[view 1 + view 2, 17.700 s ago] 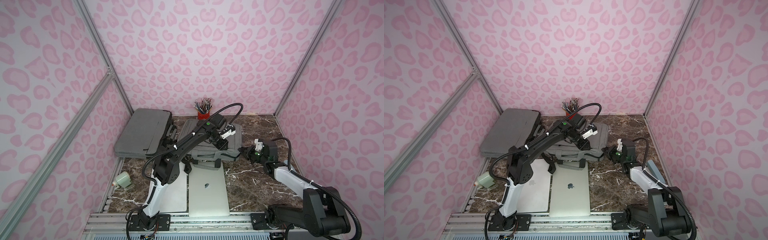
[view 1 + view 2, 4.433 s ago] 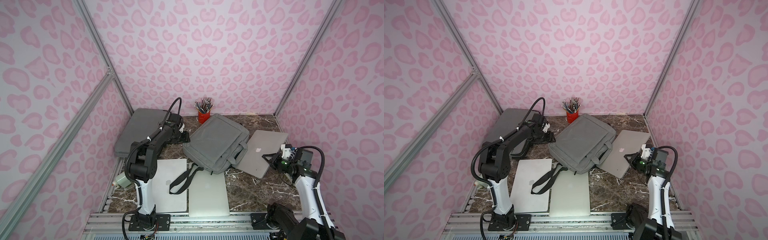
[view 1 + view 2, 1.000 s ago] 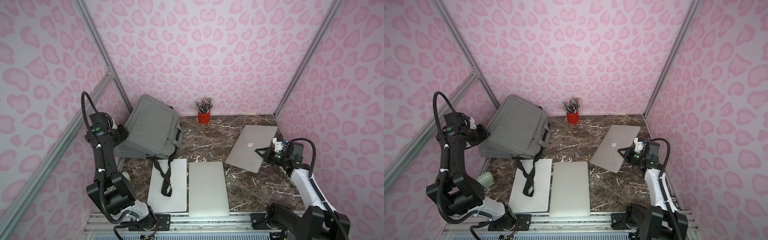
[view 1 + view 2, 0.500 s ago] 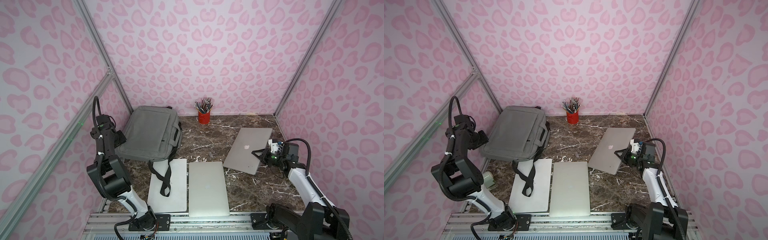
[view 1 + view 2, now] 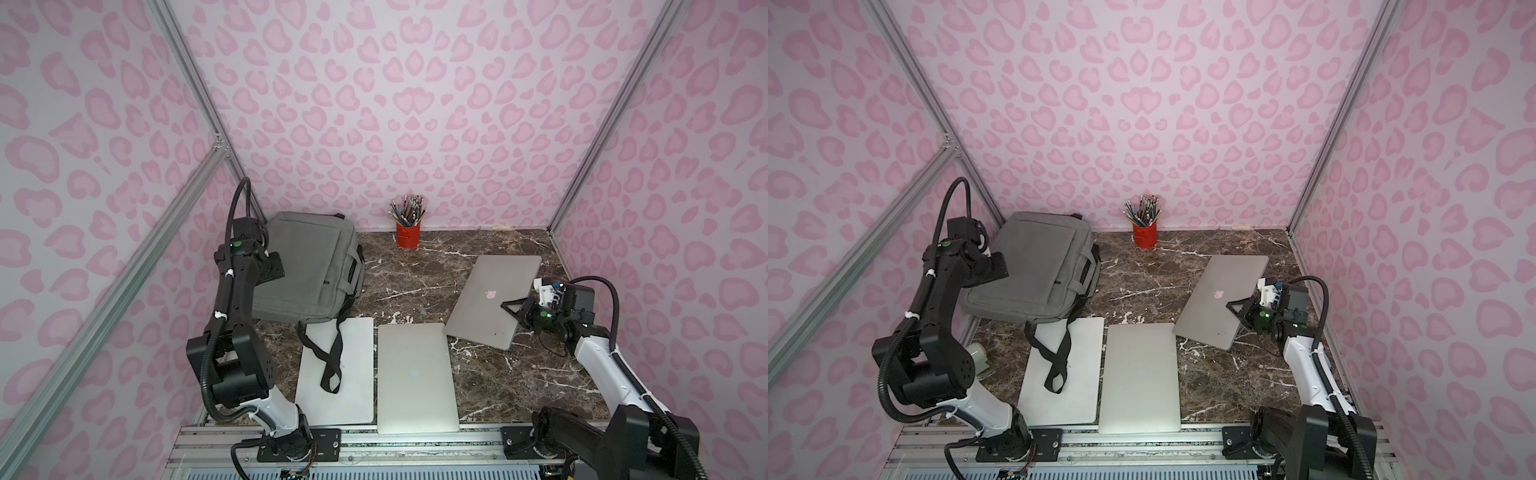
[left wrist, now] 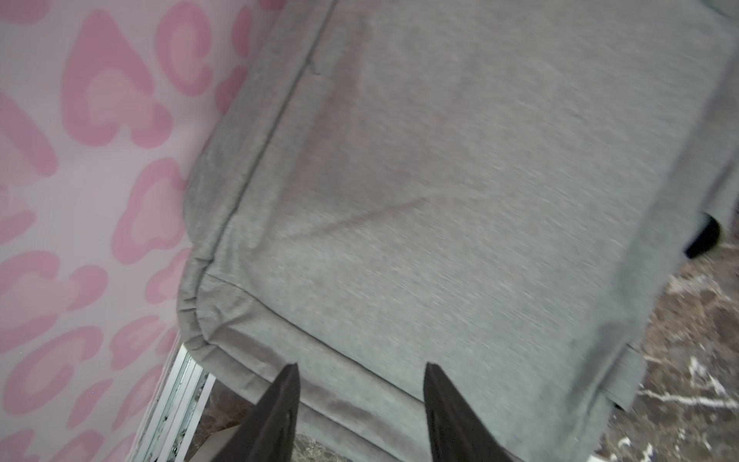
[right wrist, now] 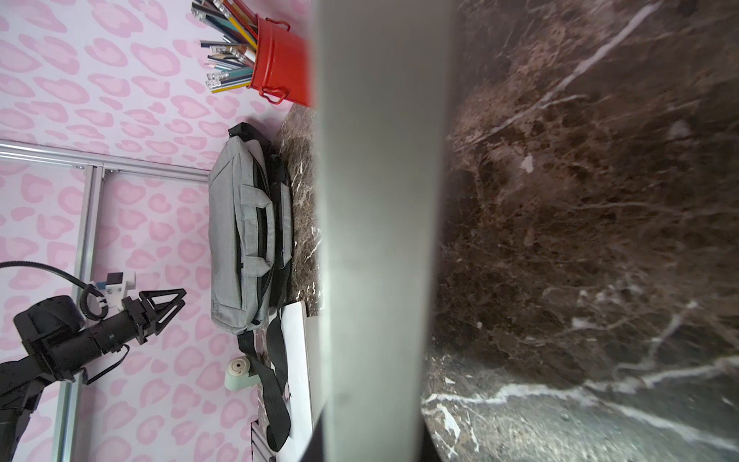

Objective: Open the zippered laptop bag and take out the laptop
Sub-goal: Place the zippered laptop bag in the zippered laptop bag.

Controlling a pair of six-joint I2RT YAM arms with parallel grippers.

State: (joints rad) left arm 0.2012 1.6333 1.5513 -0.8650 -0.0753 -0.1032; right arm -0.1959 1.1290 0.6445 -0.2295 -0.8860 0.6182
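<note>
Now the left tool (image 5: pixel 272 269) gapes empty, having dropped the grey fabric laptop bag (image 5: pixel 309 266) far left. The right tool (image 5: pixel 515 309) pinches the slim silver laptop (image 5: pixel 490 299) by its edge at right, so removal seems done.

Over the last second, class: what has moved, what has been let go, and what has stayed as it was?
The grey bag, held tilted up against the side wall, dropped flat at the back. The left fingers opened and let it go, and are now apart from it. The right fingers keep their grip on the laptop by its edge; it shifted only slightly. The two front laptops and pencil cup stayed.
</note>
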